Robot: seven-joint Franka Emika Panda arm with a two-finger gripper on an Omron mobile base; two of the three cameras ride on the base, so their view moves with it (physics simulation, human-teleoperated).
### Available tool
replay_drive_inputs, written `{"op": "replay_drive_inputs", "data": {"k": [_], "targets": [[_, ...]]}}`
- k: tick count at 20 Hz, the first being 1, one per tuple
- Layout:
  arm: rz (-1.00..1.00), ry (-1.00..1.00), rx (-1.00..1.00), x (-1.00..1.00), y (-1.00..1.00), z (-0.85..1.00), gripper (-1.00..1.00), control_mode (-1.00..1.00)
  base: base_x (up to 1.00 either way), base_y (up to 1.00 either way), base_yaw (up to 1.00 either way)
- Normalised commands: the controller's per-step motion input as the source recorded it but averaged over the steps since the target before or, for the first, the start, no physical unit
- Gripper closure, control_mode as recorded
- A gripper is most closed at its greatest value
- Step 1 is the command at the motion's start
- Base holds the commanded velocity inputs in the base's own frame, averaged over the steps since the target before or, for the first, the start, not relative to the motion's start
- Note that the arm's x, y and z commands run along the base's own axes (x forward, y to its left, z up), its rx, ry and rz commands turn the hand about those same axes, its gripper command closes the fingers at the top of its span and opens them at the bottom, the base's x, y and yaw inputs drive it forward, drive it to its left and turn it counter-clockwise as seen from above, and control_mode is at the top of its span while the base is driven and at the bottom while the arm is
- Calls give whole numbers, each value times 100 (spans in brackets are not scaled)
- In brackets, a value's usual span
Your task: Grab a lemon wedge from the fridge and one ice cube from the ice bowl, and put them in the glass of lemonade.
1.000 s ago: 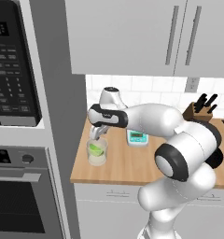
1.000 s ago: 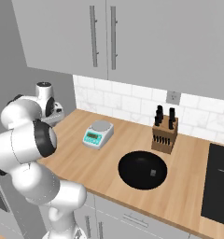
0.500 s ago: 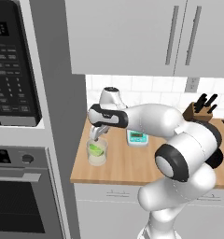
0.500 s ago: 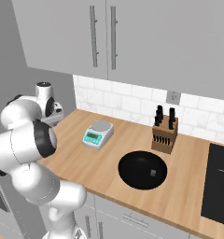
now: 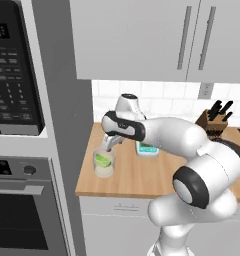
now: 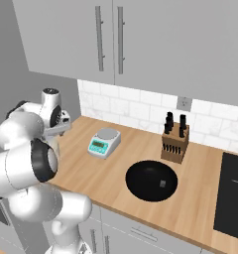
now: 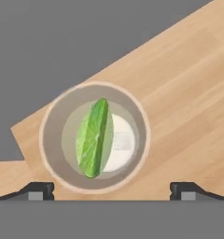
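- Gripper status: jaws spread wide with nothing between them; in the hand view the two dark fingertips stand far apart at 7 and 5 o'clock of the frame.
- Lemon wedge location: inside the glass of lemonade, lying across the left half of the opening, long axis running from about 1 o'clock to 7 o'clock. A pale round patch shows beside it at 3 o'clock within the glass; whether this is an ice cube cannot be told.
- Glass location: on the wooden counter, near its left end, close to the grey cabinet side. In the left base view the glass stands at 7 o'clock of the hand, just below it.
- Reason for placement: judged from the open jaws directly over the rim, the wedge has been dropped in, so the hand hangs above the glass and apart from it.
- Relation of wedge to tool: the wedge lies straight ahead along the gripper axis, between the lines of the two fingertips, touching neither.
- Other items: kitchen scale at 3 o'clock of the glass in the left base view; knife block and black round plate well apart, further right.
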Motion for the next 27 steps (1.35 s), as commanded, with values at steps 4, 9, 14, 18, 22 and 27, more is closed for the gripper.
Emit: {"op": "replay_drive_inputs", "data": {"k": [4, 9, 14, 18, 22, 27], "targets": [[0, -1, 12, -74, -28, 10, -100, -100, 0, 0, 0], [0, -2, 13, -83, -29, 15, -100, -100, 0, 0, 0], [0, 0, 13, -86, -33, 12, -100, -100, 0, 0, 0], [0, 0, 14, -62, -55, 18, -100, -100, 0, 0, 0], [-4, -6, 14, -45, -79, 21, -100, -100, 0, 0, 0], [-8, -6, 12, -55, -48, 13, -100, -100, 0, 0, 0]]}}
